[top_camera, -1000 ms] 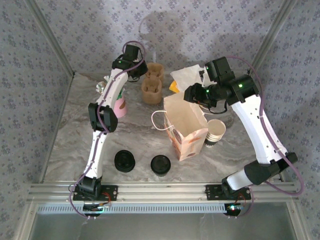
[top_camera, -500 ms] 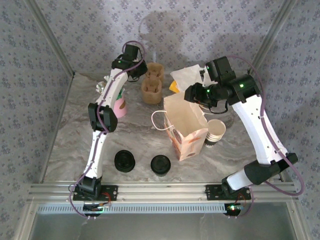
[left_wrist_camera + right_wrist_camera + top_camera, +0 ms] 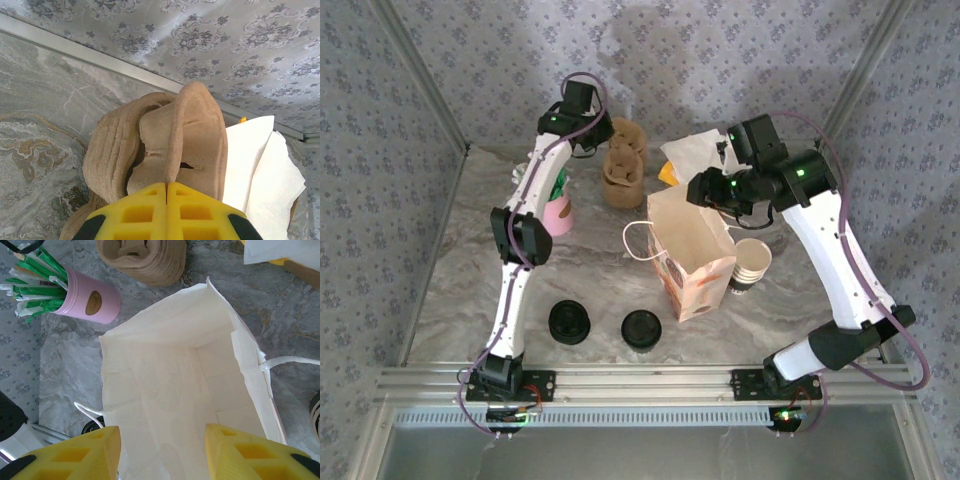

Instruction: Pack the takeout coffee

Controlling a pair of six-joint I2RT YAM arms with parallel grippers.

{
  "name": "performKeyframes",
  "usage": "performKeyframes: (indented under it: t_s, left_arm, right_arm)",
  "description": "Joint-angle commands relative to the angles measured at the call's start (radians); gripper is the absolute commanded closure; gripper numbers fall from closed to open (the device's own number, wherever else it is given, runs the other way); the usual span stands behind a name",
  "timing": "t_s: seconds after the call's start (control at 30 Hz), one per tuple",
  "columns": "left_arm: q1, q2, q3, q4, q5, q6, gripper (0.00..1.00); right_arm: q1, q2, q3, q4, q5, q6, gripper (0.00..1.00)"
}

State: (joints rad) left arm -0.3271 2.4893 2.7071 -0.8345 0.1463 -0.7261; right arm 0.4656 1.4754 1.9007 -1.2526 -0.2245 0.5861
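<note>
Working outward from the middle of the marble table (image 3: 470, 270), I see a white paper bag (image 3: 692, 255) standing open just off centre toward 3 o'clock, one handle loop hanging on its 9 o'clock side. Brown pulp cup carriers (image 3: 620, 180) are stacked at 12, and the top carrier (image 3: 190, 130) is tipped up on edge. A pink holder (image 3: 560, 212) of green-wrapped sticks (image 3: 35, 272) stands at 10. White napkins (image 3: 695, 150) lie at 1. Lidless pale cups (image 3: 752, 262) sit just beside the bag, farther toward 3.
</note>
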Motion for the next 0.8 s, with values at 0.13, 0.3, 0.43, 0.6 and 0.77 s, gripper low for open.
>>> performKeyframes:
  t_s: [0.13,0.3,0.43,0.6,0.77]
  left_arm:
    - [0.002,-0.100,0.043,-0.021,0.022,-0.004,1.00]
    - [0.000,-0.111,0.041,-0.039,0.064,-0.041,1.00]
    - [-0.001,-0.106,0.035,-0.040,0.109,-0.073,1.00]
    - [-0.001,-0.103,0.002,-0.038,0.140,-0.089,1.00]
    - [-0.001,-0.101,-0.025,-0.041,0.167,-0.097,1.00]
  right_arm:
    - [0.010,-0.008,-0.009,-0.011,0.016,0.005,0.51]
    - [0.015,-0.016,-0.027,0.003,0.017,0.008,0.51]
    - [0.018,-0.022,-0.039,0.011,0.016,0.009,0.51]
    - [0.020,-0.030,-0.049,0.017,0.014,0.014,0.51]
    - [0.019,-0.032,-0.051,0.018,0.013,0.016,0.51]
